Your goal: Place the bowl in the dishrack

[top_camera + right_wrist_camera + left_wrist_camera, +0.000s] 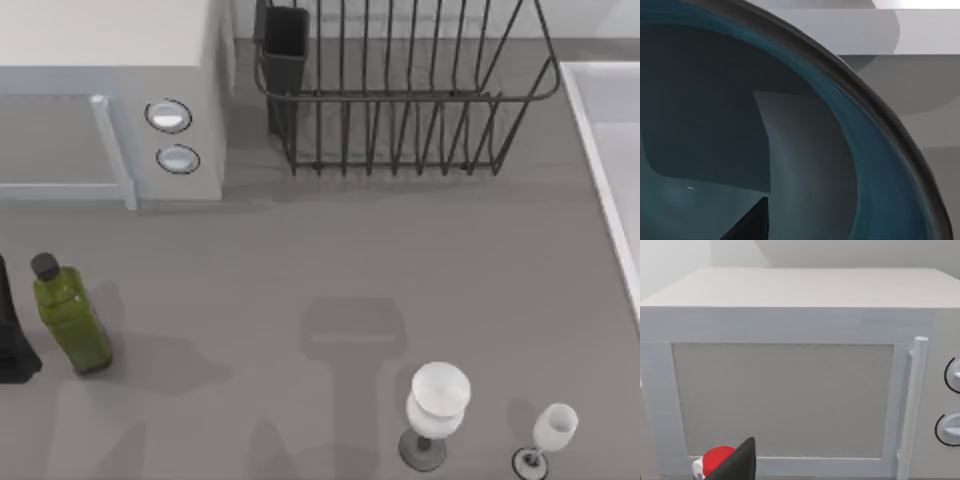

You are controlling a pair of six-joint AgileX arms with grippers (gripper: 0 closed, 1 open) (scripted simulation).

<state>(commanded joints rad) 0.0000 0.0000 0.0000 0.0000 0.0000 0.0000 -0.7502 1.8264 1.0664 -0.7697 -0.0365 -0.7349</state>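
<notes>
Right claw (747,225): one dark fingertip shows in the right wrist view, sitting against the inner wall of the bowl (805,165). Cannot tell whether the claw is apart, together or clamped. Bowl is teal-blue inside with a darker rim curving across the view; it is right up against this wrist camera, with pale grey surfaces behind the rim.

Left claw (737,462): a dark fingertip in the left wrist view, state cannot be told. A small red-and-white object (715,461) lies just beside that tip. Beyond it stands the microwave (790,390), door shut, upright handle and two dials on one side.

Top view: dishrack (400,95) at the far edge of the bench (330,260), dark wire, a black utensil cup (284,45) at its left corner, just beside the microwave. Green bottle (70,315) with black cap upright near the left edge. Two white stemmed glasses, larger (436,405) and smaller (550,435), stand apart near the front right.
</notes>
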